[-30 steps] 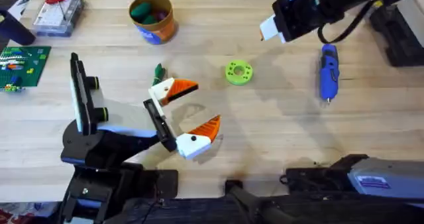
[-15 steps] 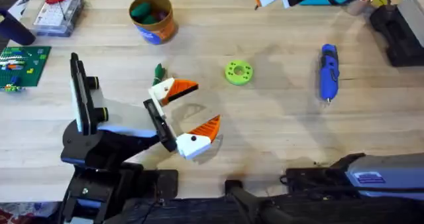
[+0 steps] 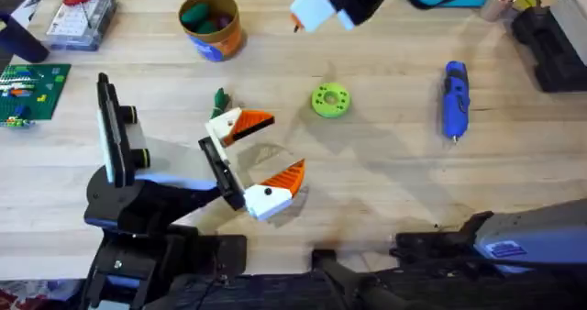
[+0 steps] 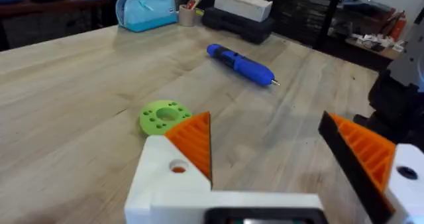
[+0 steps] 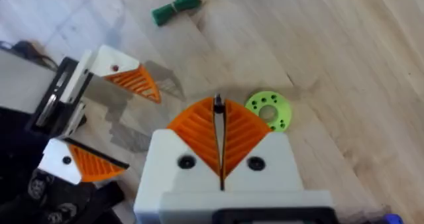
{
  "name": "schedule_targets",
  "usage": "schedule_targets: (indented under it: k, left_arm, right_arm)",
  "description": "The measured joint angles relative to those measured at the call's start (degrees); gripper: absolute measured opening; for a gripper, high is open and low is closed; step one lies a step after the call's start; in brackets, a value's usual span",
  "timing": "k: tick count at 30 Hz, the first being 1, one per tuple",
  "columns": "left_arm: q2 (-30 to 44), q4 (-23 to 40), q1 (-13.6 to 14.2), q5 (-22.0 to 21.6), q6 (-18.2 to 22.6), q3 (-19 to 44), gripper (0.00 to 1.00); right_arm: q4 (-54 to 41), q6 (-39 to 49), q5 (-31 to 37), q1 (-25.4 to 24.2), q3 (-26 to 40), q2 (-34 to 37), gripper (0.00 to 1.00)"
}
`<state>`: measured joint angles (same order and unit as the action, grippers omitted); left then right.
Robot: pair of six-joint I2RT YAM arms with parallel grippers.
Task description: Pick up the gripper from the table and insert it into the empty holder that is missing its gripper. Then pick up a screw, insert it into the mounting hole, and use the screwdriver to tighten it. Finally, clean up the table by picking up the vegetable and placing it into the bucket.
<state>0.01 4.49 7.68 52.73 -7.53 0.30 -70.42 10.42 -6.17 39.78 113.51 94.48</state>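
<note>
The blue screwdriver (image 3: 455,99) (image 4: 238,63) lies on the pale table (image 3: 385,163) at the right, bit toward me. The small green vegetable (image 3: 220,99) (image 5: 175,6) rests just beyond my left gripper (image 3: 275,147) (image 4: 265,128), which hovers open and empty at mid-table. The orange bucket (image 3: 211,24) stands at the back left, with green and red pieces inside. Raised high at the back centre, my right gripper (image 3: 295,23) (image 5: 217,108) is shut, a small dark screw-like pin pinched at its tip. The holder, on my left gripper, has both its fingers in place.
A green ring with holes (image 3: 330,100) (image 4: 164,116) (image 5: 269,110) lies mid-table. A clear parts box (image 3: 81,18) and a green board (image 3: 32,85) sit at the far left. A black case (image 3: 550,44) and a blue pouch (image 4: 146,10) stand at the back right.
My right gripper has swung from right of the back centre leftward to the back centre, staying raised. The left arm and the things on the table have not moved.
</note>
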Motion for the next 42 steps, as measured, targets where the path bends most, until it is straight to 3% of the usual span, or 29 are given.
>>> schedule_targets:
  k: [9,14,22,42]
  left_arm:
    - [-0.02,0.00,0.00,0.02,0.24,0.00,0.990]
    - [0.00,0.16,0.00,0.83,3.14,0.02,0.990]
    - [-0.02,0.26,0.00,1.68,5.30,0.02,0.990]
    - [-0.02,0.48,0.00,3.27,6.54,0.02,0.990]
  right_arm:
    - [-1.60,2.45,-0.31,5.95,0.00,0.00,0.004]
    - [-3.75,4.15,-0.79,7.71,0.02,0.00,0.004]
    - [-4.48,7.05,-5.53,7.92,0.02,0.00,0.004]
    - [-4.12,11.13,-8.18,9.71,0.02,0.04,0.004]
